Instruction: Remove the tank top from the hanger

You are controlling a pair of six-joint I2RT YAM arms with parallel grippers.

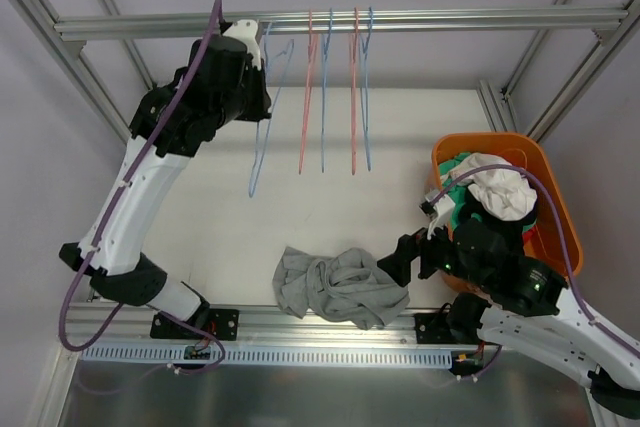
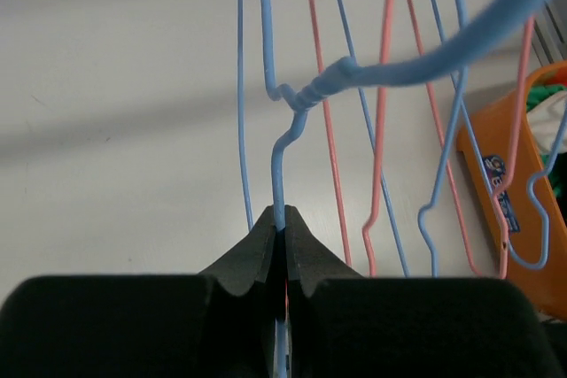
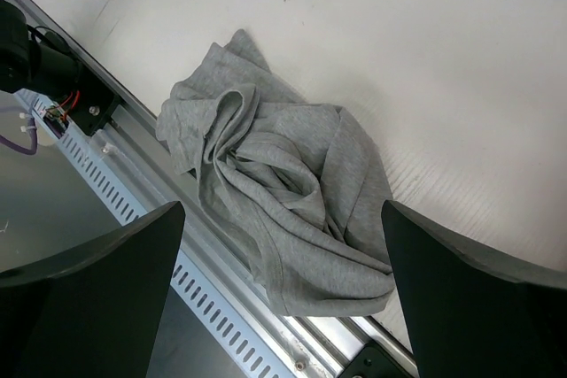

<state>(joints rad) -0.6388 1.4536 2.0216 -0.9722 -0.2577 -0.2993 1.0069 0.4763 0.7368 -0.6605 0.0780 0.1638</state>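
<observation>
Near edge of table (image 1: pixel 200 207)

1. Tank top (image 1: pixel 340 287): grey, off the hanger. Lies in a crumpled heap just inside the near edge, between the two arm bases. Long axis runs roughly left to right along that edge, tipped slightly. Folds bunch toward the middle in the right wrist view (image 3: pixel 283 210). Neck and hem cannot be told apart, so no clear pointing direction. Judged as dropped rather than laid out.

2. Right gripper (image 1: pixel 398 265): hovers just right of the heap and above it, facing down over the cloth. Fingers (image 3: pixel 89 298) spread wide with nothing between them. Judged as either released or poised to gather.

Right side, middle distance

3. Basket (image 1: pixel 555 197): orange, beside the right arm. Holds a white garment (image 1: pixel 500 187) on top of green fabric. Likely the bin for clothes.

Far edge

4. Left gripper (image 1: pixel 245 42): raised to the rail (image 1: pixel 450 19). Jaws press together on the wire of the light blue hanger (image 2: pixel 283 148), just below its twisted neck. Probably steadies the frame while it hangs bare.

5. Hanger, top view (image 1: pixel 262 137): dangles from the rail, body pointing down toward the table, swung slightly left.

6. Other hangers (image 1: pixel 330 97): pink and blue wire, bare, hooked side by side on the same rail, well clear of the tank top.
</observation>
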